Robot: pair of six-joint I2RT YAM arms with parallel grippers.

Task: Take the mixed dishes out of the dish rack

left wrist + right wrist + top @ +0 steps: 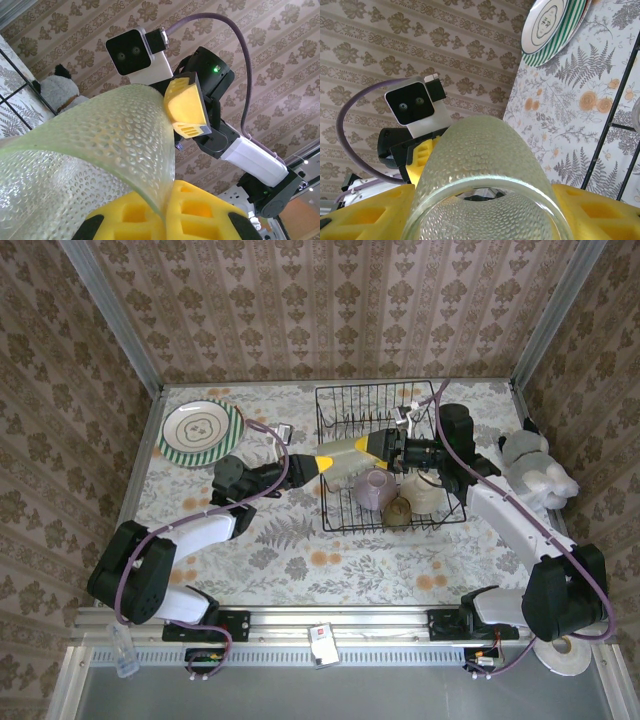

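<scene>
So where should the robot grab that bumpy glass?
Round its middle, from the side, with one finger on each side. The glass is a round tube with bumpy walls, so a squeeze across it should hold without slipping. The right gripper holds it near one end over the rack.

Robot test cell dressed as a home kitchen. Damask wallpaper panels [330, 310], joined by bare aluminium posts [110, 315], rise beyond and to both sides of the left claw [390, 446]. A black wire dish rack [340, 405] and a floral tablecloth [300, 550] lie beneath it. A metal mounting rail [340, 620] runs on its near side.
</scene>
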